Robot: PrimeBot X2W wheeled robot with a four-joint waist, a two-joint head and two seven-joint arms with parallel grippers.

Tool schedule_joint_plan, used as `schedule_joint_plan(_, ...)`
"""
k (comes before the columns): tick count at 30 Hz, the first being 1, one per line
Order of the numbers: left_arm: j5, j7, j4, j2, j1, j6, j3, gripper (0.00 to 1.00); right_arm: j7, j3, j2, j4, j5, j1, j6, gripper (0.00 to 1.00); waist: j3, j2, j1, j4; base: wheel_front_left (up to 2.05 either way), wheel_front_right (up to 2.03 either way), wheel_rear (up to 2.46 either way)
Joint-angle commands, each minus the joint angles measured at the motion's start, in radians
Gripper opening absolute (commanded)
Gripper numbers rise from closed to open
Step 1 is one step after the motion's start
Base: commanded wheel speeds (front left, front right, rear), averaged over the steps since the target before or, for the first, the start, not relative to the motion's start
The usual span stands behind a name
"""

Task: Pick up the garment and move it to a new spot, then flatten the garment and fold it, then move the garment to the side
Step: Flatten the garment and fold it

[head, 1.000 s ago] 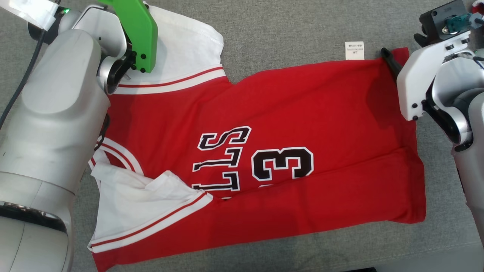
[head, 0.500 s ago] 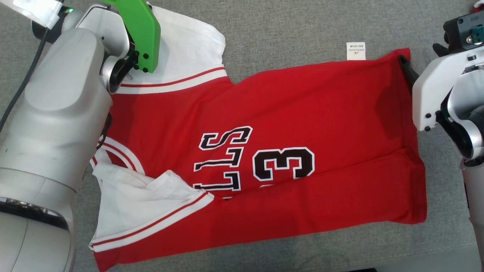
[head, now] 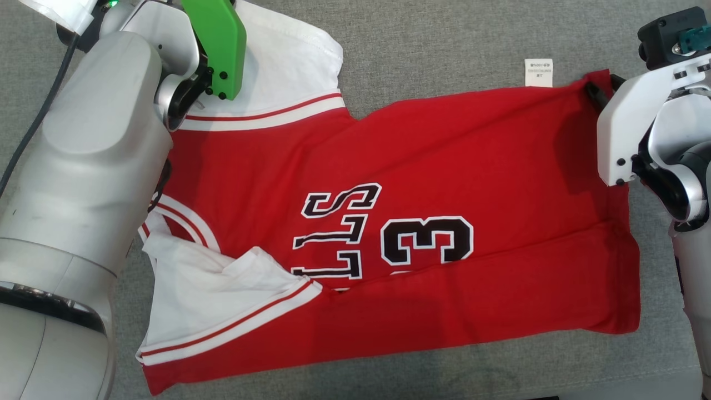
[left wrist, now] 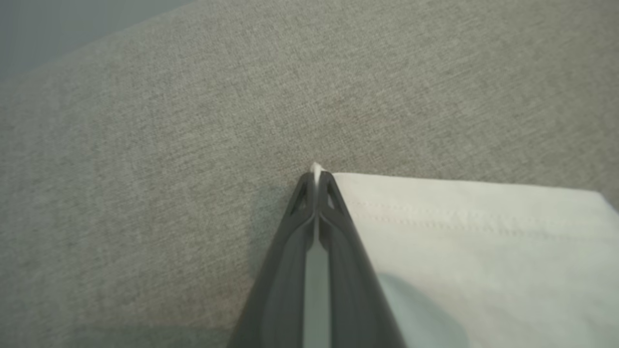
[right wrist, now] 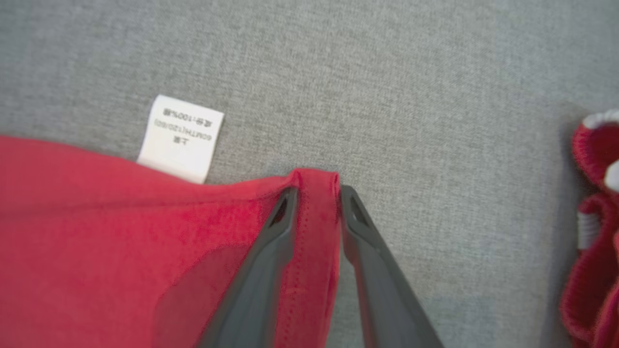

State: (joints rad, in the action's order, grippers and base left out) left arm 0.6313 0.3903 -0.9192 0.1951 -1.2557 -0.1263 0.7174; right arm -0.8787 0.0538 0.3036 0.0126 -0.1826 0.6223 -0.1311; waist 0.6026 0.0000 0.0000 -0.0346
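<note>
While both grippers sit at the far edge of the garment [head: 444, 166], which lies spread on the grey surface [head: 444, 39], I treat the grasp as uneven. The left gripper [left wrist: 316, 175] is fully closed on the white sleeve corner, with only a sliver of cloth past its tips. The right gripper [right wrist: 316, 191] stands part open, its fingers astride the red hem corner beside the care label [right wrist: 181, 137].

Risk: if I lift before the right jaws bite, that corner drops and the garment drags askew. The thin left hold may slip under load.

I cannot tell how many layers either grasp takes. A red object [right wrist: 597, 232] at the edge of the right wrist view is cut off and unidentifiable.
</note>
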Motion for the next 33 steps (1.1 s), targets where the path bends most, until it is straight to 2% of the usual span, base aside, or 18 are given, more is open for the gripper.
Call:
schedule_joint_plan(1, 0.009, 0.012, -0.029, -0.016, 0.032, -0.007, 0.023, 0.00, -0.014, 0.000, 0.013, -0.023, -0.003, -0.002, 0.001, 0.38, 0.004, 0.0000, 0.0000, 0.004, 0.00, 0.00, 0.00)
schedule_joint_plan(2, 0.013, 0.011, -0.030, -0.016, 0.031, -0.006, 0.025, 0.00, -0.018, -0.003, 0.017, -0.026, -0.002, 0.000, 0.001, 0.42, 0.005, 0.0000, 0.0000, 0.006, 0.00, 0.00, 0.00)
schedule_joint_plan(3, 0.016, 0.011, -0.030, -0.017, 0.030, -0.006, 0.028, 0.00, -0.025, -0.002, 0.022, -0.028, 0.003, 0.000, 0.001, 0.50, 0.007, 0.0000, 0.0000, 0.007, 0.00, 0.00, 0.00)
schedule_joint_plan(4, 0.018, 0.013, -0.031, -0.017, 0.028, -0.006, 0.031, 0.00, -0.028, 0.000, 0.026, -0.029, 0.003, 0.000, 0.001, 0.94, 0.008, 0.0000, 0.0000, 0.008, 0.00, 0.00, 0.00)
schedule_joint_plan(5, 0.021, 0.014, -0.031, -0.017, 0.028, -0.006, 0.034, 0.00, -0.030, 0.001, 0.030, -0.028, 0.002, 0.001, 0.001, 1.00, 0.009, 0.0000, 0.0000, 0.009, 0.00, 0.00, 0.00)
schedule_joint_plan(14, 0.040, 0.010, -0.032, -0.011, 0.022, -0.007, 0.054, 0.00, -0.046, 0.028, 0.063, -0.026, -0.021, 0.028, 0.001, 1.00, 0.013, 0.0000, 0.0000, 0.017, 0.00, 0.00, 0.00)
schedule_joint_plan(16, 0.044, 0.010, -0.033, -0.012, 0.021, -0.007, 0.059, 0.00, -0.061, 0.036, 0.067, -0.034, -0.032, 0.026, 0.001, 0.44, 0.015, 0.0000, 0.0000, 0.019, 0.00, 0.00, 0.00)
schedule_joint_plan(19, 0.051, 0.009, -0.036, -0.010, 0.017, -0.006, 0.066, 0.00, -0.069, 0.044, 0.071, -0.041, -0.047, 0.026, 0.001, 0.00, 0.017, 0.0000, 0.0000, 0.022, 0.00, 0.00, 0.00)
schedule_joint_plan(27, 0.075, -0.087, -0.019, -0.013, 0.026, 0.000, 0.042, 0.00, -0.014, 0.033, 0.099, -0.030, -0.052, 0.010, 0.002, 0.00, 0.003, 0.0000, 0.0000, 0.039, 0.00, 0.00, 0.00)
schedule_joint_plan(33, 0.098, -0.225, 0.036, -0.018, 0.058, 0.039, -0.006, 0.00, 0.057, 0.003, 0.122, 0.014, -0.061, -0.033, 0.002, 0.00, -0.037, 0.0000, 0.0000, 0.073, 0.00, 0.00, 0.00)
